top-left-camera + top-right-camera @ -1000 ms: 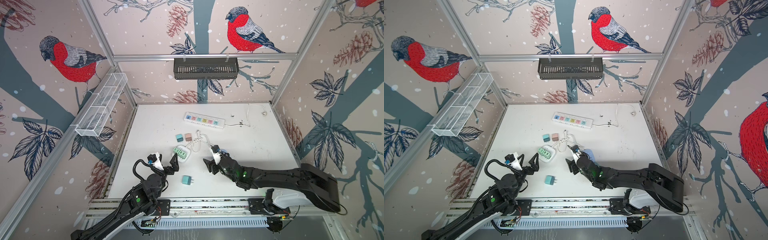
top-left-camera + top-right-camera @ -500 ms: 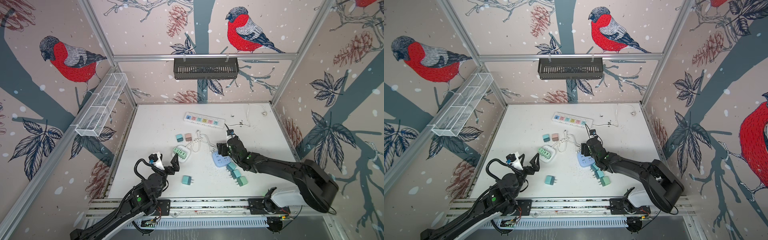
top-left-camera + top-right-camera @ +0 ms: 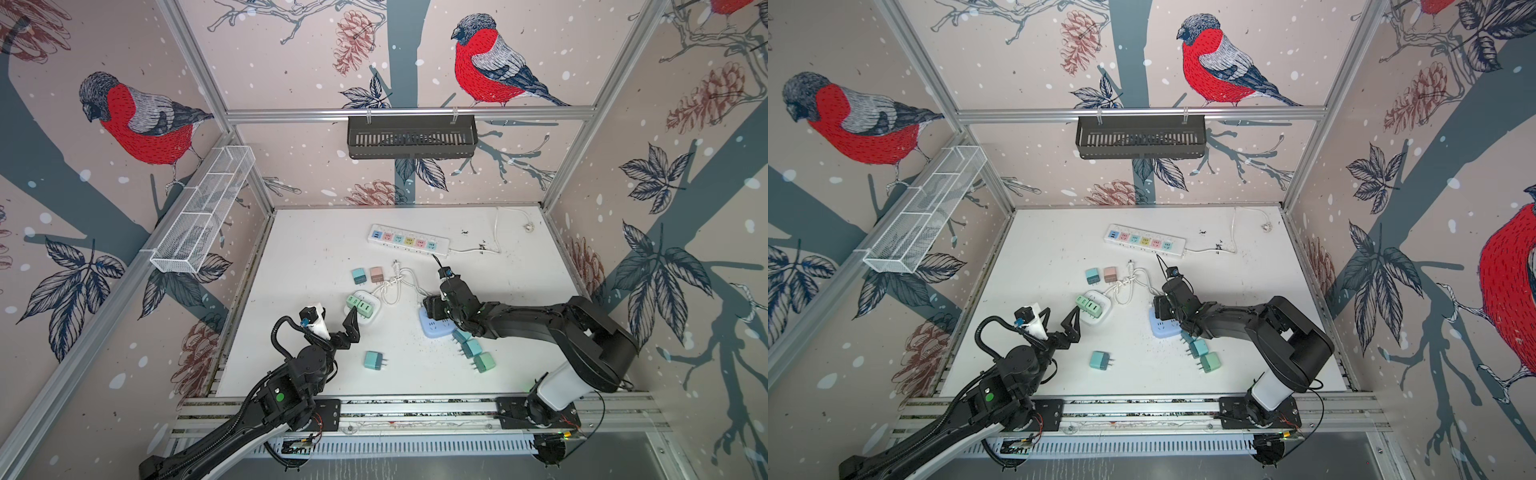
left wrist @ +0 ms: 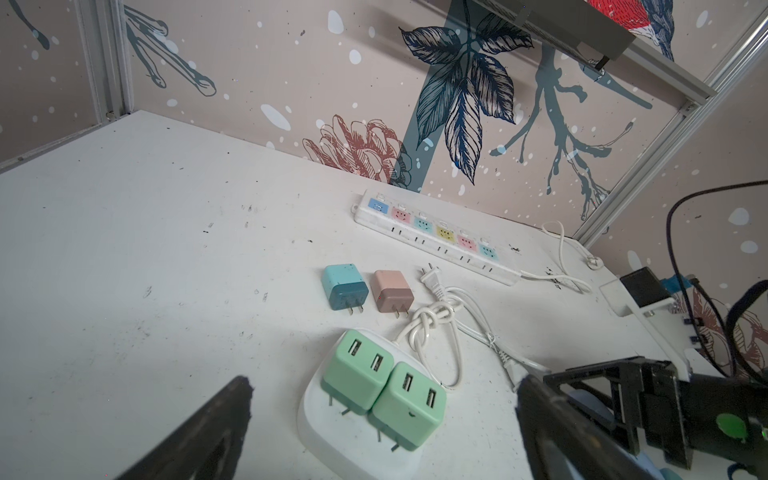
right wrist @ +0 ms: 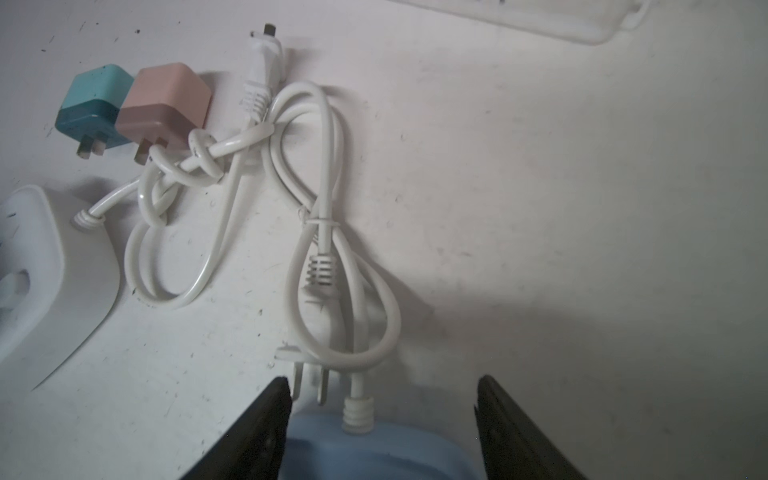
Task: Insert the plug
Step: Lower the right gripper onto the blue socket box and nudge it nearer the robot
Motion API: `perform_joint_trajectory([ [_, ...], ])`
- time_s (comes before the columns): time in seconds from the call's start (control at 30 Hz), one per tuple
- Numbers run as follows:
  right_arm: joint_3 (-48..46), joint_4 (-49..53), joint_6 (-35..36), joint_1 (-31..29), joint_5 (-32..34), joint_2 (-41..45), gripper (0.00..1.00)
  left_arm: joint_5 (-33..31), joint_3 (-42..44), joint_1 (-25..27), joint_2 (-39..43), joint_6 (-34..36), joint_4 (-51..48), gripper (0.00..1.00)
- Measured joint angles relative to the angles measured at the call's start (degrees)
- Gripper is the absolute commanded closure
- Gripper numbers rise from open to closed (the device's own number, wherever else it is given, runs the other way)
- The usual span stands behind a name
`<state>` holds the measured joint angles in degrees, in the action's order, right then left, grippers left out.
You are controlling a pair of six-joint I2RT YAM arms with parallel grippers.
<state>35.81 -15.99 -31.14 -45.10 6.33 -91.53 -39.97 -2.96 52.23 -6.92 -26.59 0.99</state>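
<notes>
Nearest the front rail, a lone teal charger plug [image 3: 373,360] lies on its side on the white bench [image 3: 311,257], prongs pointing right in both top views, touching no socket. To its right, a row of three more teal and green chargers [image 3: 473,348] lies beside the right arm, prongs pointing left.

Just behind the lone plug, the left gripper [image 3: 1059,319] hovers with its fingers spread wide and nothing between them, pointing toward a white socket block [image 4: 332,449]. Two mint-green USB chargers [image 4: 358,376] stand side by side on that block, tilted, with their prongs partly showing above its surface.

To the right, the right gripper [image 5: 381,382] reaches down over a pale blue socket block [image 3: 432,330]. Its fingers [image 5: 266,419] stand apart on either side of the block's end; whether they press on it cannot be told.

Farther back, a white cable [image 3: 395,286] lies knotted and looped between the two blocks, with a two-pin plug at its far end. Left of that knot, a blue charger [image 3: 358,275] and a pink charger [image 3: 377,274] lie next to each other, prongs toward the front.

Beyond them, a white power strip [image 3: 409,240] with coloured sockets lies aslant, all its sockets unoccupied, and its cord [image 3: 496,232] runs off toward the back right corner. On the back wall hangs a black slotted basket [image 3: 411,137].
</notes>
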Motion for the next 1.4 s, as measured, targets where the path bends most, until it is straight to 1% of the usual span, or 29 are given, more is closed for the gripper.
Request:
perform_joint_trajectory([
  [0.07, -0.8, -0.9, -0.7, -1.8, 0.7, 0.2, 0.3, 0.3, 0.0, 0.0, 0.2, 0.0, 0.0, 0.02],
  [0.23, -2.4, -1.9, -5.0, -7.8, 3.2, 1.0, 0.3, 0.7, 0.0, 0.0, 1.0, 0.0, -0.1, 0.01],
  [0.4, -2.7, -1.2, -7.8, -13.6, 7.1, 1.8, 0.32, 0.9, 0.0, 0.0, 1.8, 0.0, -0.1, 0.01],
  [0.53, -4.2, 0.1, -9.6, -16.6, 10.4, 3.8, 0.32, 1.0, 0.0, 0.0, 2.2, 0.0, -0.1, 0.02],
  [0.7, -5.5, 2.4, -12.3, -20.2, 12.9, 6.3, 0.32, 1.0, 0.0, 0.0, 2.2, 0.0, -0.1, 0.02],
  [0.8, -5.6, 3.8, -12.8, -22.0, 14.3, 7.0, 0.3, 1.0, 0.1, 0.0, 2.2, 0.0, -0.1, 0.01],
  [0.97, -5.7, 7.8, -13.7, -22.5, 17.2, 11.2, 0.26, 1.0, 0.2, 0.0, 2.2, 0.0, -0.1, 0.01],
  [1.13, -6.1, 12.0, -14.6, -23.1, 21.4, 21.1, 0.17, 1.0, 0.3, 0.0, 2.0, 0.0, -0.1, 0.01],
  [1.3, -8.1, 19.3, -18.6, -21.4, 24.8, 30.9, 0.17, 1.1, 0.3, 0.0, 2.0, 0.0, -0.1, 0.01],
  [1.4, -11.5, 22.4, -19.9, -19.4, 24.5, 36.6, 0.19, 1.3, 0.3, 0.0, 2.0, 0.0, -0.1, 0.02],
])
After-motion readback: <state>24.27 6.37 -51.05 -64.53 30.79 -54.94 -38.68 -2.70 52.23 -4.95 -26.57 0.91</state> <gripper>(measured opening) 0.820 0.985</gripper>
